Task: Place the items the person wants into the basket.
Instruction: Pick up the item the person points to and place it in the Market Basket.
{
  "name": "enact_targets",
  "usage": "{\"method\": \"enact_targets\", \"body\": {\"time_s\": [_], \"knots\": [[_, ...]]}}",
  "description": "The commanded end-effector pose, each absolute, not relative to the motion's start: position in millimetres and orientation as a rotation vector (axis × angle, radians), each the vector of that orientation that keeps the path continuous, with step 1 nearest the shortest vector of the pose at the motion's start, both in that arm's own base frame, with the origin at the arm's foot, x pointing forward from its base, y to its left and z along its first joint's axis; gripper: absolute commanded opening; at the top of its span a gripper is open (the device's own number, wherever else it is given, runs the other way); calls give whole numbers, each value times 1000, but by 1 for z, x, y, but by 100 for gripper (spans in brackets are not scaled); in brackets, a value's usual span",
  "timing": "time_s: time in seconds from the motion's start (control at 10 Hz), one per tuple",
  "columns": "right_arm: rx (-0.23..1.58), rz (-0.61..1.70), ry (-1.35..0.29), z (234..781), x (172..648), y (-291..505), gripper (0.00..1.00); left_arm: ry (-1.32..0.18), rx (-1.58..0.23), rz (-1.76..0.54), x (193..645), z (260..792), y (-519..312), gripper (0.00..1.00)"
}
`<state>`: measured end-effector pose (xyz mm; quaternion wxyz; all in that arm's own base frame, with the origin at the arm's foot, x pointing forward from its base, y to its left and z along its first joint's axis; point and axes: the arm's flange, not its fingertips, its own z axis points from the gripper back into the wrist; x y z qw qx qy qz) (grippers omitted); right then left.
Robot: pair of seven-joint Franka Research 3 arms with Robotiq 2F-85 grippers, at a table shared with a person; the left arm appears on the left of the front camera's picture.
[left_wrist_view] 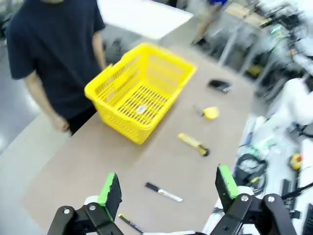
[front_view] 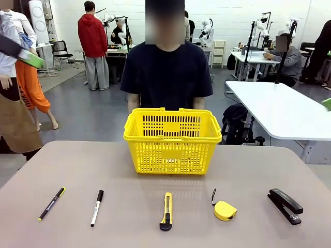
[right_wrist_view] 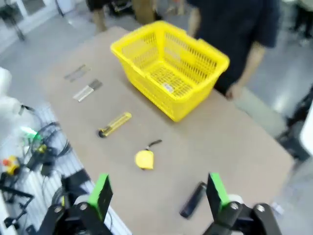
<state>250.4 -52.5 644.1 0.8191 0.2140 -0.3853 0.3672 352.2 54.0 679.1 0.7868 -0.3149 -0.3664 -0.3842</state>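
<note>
Black stapler is lying ahead of the right jaws, pointing away; these and the left jaws are gaping, empty.

**Left gripper**: two black linkage fingers, each faced near the tip with a bright green pad. Round silver pins join the links at the knuckles.

**Right gripper**: the same build, with black angular links, green pads and silver pins at the joints.

**Person**, on the far side of the basket: plain dark navy T-shirt with short sleeves that end above the elbow.
</note>
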Motion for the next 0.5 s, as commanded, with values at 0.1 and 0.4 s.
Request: {"method": "enact_targets", "body": {"time_s": [0.1,0.4], "knots": [[892,637,-825,632,256,-153,100,-685,-951,-696,348,656,143,100],[971,530,-940,607,240,-217,100,-759,-958,-584,315,629,210,100]]}}
